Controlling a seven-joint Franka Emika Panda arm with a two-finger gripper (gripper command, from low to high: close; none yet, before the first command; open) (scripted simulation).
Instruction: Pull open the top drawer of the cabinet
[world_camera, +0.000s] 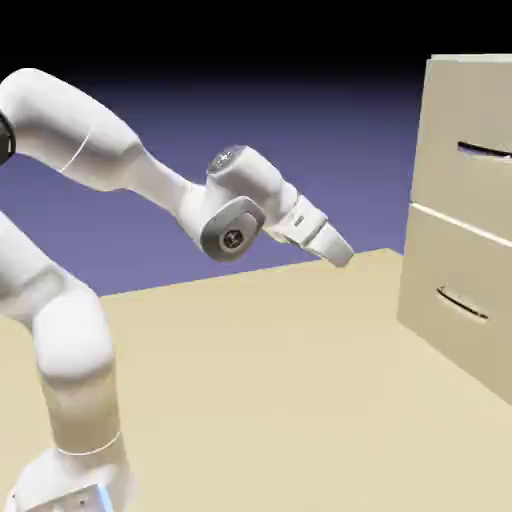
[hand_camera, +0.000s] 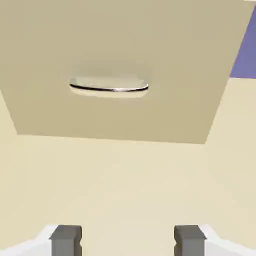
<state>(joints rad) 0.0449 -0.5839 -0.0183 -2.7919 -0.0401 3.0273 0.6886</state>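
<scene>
The beige cabinet (world_camera: 470, 90) stands at the exterior view's right. Its top drawer (world_camera: 455, 175) is flush and carries a thin dark handle (world_camera: 485, 151). My gripper (world_camera: 342, 256) hangs over the table left of the cabinet, well short of it, lower than that handle and tilted down toward the right. In the hand view the gripper (hand_camera: 127, 242) is open, its grey fingertips (hand_camera: 66, 240) wide apart with nothing between them. Ahead in that view is a drawer front (hand_camera: 165, 60) whose lower edge meets the table, with a dark curved handle (hand_camera: 108, 88); it looks like the lower drawer.
The lower drawer (world_camera: 440, 270) with its own dark handle (world_camera: 462, 303) sits below the top one, also flush. The beige table (world_camera: 270, 400) stretches between the arm's base and the cabinet.
</scene>
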